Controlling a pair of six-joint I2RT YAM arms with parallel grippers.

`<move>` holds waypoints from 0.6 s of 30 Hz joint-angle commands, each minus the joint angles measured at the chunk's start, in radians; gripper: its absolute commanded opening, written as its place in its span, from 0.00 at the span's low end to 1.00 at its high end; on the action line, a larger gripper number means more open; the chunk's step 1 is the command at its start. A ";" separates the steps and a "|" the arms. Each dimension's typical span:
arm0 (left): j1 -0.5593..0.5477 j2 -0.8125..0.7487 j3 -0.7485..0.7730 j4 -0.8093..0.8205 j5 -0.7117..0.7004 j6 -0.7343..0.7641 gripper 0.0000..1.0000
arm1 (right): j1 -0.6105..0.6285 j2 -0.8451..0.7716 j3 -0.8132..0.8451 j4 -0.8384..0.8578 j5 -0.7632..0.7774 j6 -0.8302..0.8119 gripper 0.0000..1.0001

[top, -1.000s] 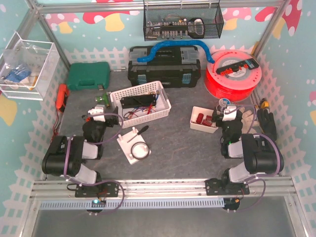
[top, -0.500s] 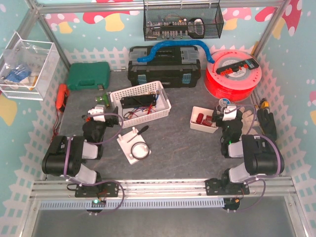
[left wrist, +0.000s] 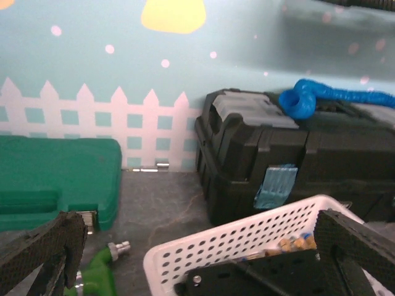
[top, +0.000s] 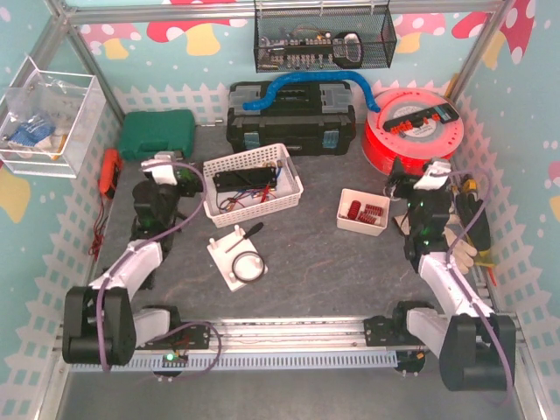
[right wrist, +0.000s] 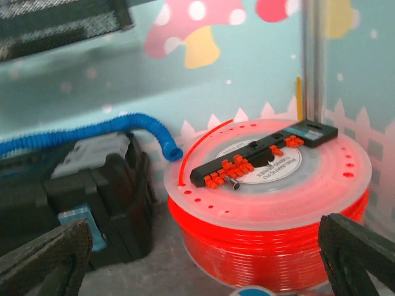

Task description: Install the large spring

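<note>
A white mounting plate [top: 229, 254] lies on the grey mat at centre, with a black ring [top: 248, 262] on it and a black-handled tool [top: 247, 232] beside it. A small white tray [top: 362, 213] to its right holds red coiled parts; I cannot tell which is the large spring. My left gripper [top: 171, 168] is raised left of the white basket, open and empty, its fingers [left wrist: 43, 253] wide apart. My right gripper [top: 430, 178] hovers right of the small tray, facing the red spool, open and empty, with its fingers [right wrist: 355, 246] spread.
A white perforated basket [top: 249, 182] of parts stands back of centre. Behind it sit a black toolbox [top: 291, 118] with a blue hose [top: 306, 83], a green case [top: 157, 134] and a red tubing spool [top: 411, 131]. Gloves [top: 472, 223] lie at the right wall.
Both arms have unfolded from their tucked pose and lifted their grippers almost straight up. Both grippers stay open. Nothing on the mat has moved.
</note>
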 commanded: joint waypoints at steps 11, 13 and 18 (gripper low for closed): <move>0.008 -0.275 0.014 -0.506 0.132 -0.549 0.99 | 0.000 -0.070 0.243 -0.626 -0.298 0.348 0.99; 0.007 -0.263 0.032 -0.540 0.214 -0.544 0.99 | 0.014 -0.060 0.254 -0.655 -0.338 0.356 0.99; -0.063 -0.243 0.062 -0.635 0.190 -0.454 0.92 | 0.116 -0.047 0.237 -0.674 -0.372 0.313 0.99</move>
